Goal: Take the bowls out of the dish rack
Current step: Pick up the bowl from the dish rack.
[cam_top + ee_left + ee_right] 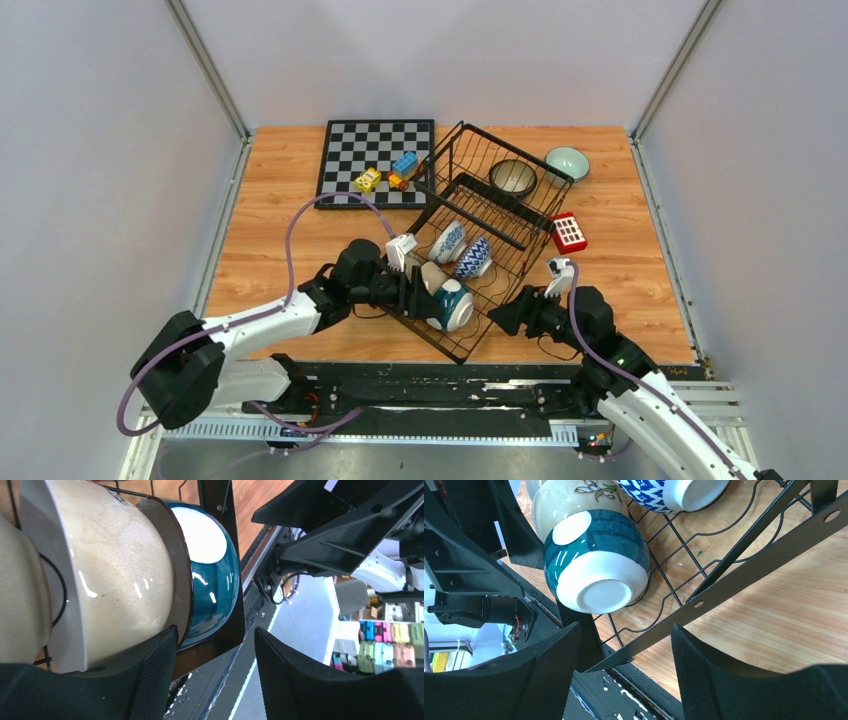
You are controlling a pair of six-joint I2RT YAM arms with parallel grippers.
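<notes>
The black wire dish rack (497,214) stands mid-table. In it a teal bowl (452,305) lies on its side at the near corner, a beige bowl (432,277) behind it, then two blue-and-white patterned bowls (461,249). A dark speckled bowl (513,177) sits at the rack's far end. A pale mint bowl (567,163) stands on the table beyond the rack. My left gripper (415,290) is open at the beige bowl (115,575) and teal bowl (212,575), one finger (155,680) at the teal bowl's rim. My right gripper (624,645) is open, just short of the teal bowl (596,560), over the rack's frame bar (734,585).
A chessboard (340,165) with small toy blocks (390,172) lies at the far left. A red block with white squares (568,232) lies right of the rack. The right arm (340,525) is close in front of my left gripper. Grey walls enclose the table.
</notes>
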